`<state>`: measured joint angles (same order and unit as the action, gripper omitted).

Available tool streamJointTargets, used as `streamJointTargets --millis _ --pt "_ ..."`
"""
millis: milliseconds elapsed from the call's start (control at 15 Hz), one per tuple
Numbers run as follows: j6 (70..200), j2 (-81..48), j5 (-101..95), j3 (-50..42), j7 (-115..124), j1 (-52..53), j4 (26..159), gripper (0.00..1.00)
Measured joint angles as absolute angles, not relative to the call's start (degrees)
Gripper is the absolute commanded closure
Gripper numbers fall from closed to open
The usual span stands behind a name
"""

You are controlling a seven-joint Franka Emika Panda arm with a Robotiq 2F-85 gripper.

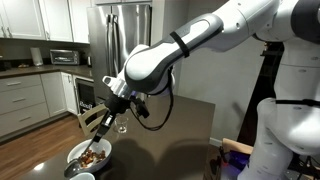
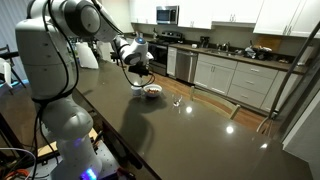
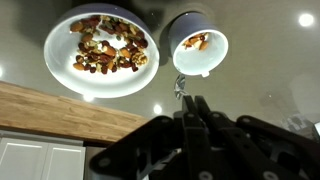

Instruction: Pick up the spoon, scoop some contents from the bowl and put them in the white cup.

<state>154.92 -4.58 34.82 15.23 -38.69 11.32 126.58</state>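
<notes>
Now the spoon [image 3: 180,88] is gripped tight in the gripper [image 3: 192,103], its long axis running 6 to 12; the cup [image 3: 197,45] is seen at about 1, the bowl [image 3: 55,62] at 10.

Ceiling lights fill the kitchen with even, fairly bright light in both exterior views, and the dark glossy desk [image 2: 200,135] mirrors them as small white glare spots. In the wrist view the same spots flare on the desk. There the bowl [image 3: 100,75] and white cup [image 3: 200,62] are brightly lit and reasonably sharp, while the gripper [image 3: 184,100], close to the lens, is a dark blurred mass with a glint on the spoon [image 3: 179,87].
</notes>
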Motion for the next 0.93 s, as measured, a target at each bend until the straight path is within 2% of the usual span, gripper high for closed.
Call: streamJointTargets --millis 933 --pt "155.0 -6.0 39.7 12.1 -37.7 9.0 125.9 0.96"
